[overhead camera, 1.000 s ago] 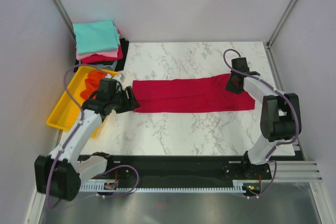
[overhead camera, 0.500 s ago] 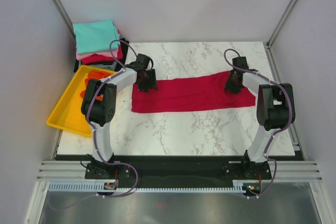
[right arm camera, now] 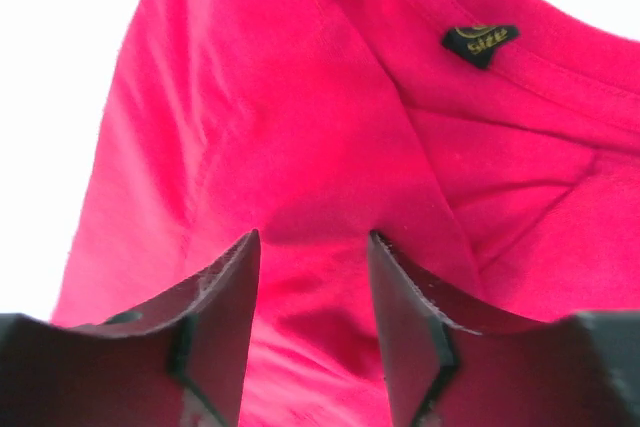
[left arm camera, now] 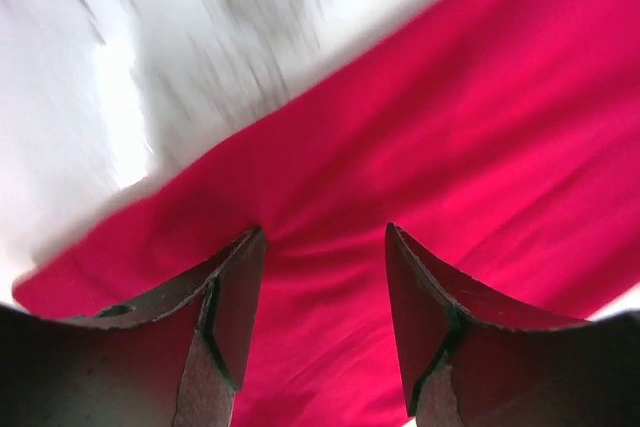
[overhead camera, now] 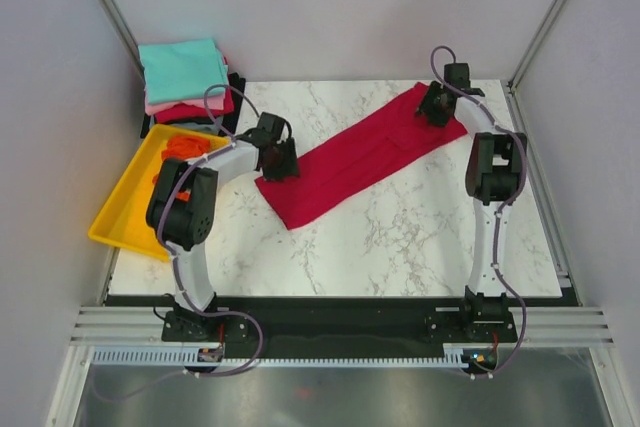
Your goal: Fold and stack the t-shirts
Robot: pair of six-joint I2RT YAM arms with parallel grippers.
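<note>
The crimson t-shirt (overhead camera: 360, 157) is folded into a long strip lying slantwise across the tabletop (overhead camera: 400, 247). Its near end points left and its far end reaches toward the back right corner.

The left jaws sit over the near end, standing apart with cloth showing in the gap, and as far as I can see they're gripping nothing. The right jaws are over the far collar end, right by the neck label (right arm camera: 480, 39). They're also apart and holding nothing.

My guess for the step in hand is squaring up the strip before folding it in half, end to end. For the fold, I'd pinch all the layers at one end rather than just the top one. Then lift low and lay that end square on the other so the edges match, before it goes to the stack of folded shirts (overhead camera: 182, 69) in the far left corner.

Stuff I can't make out:
- The left wrist view is smeared, so I can't say whether the tips touch the cloth.
- The orange shirt (overhead camera: 178, 147) in the yellow tray (overhead camera: 115, 217) is partly behind the left arm (overhead camera: 215, 162).
- The lower shirts in the stack only show their edges.
</note>
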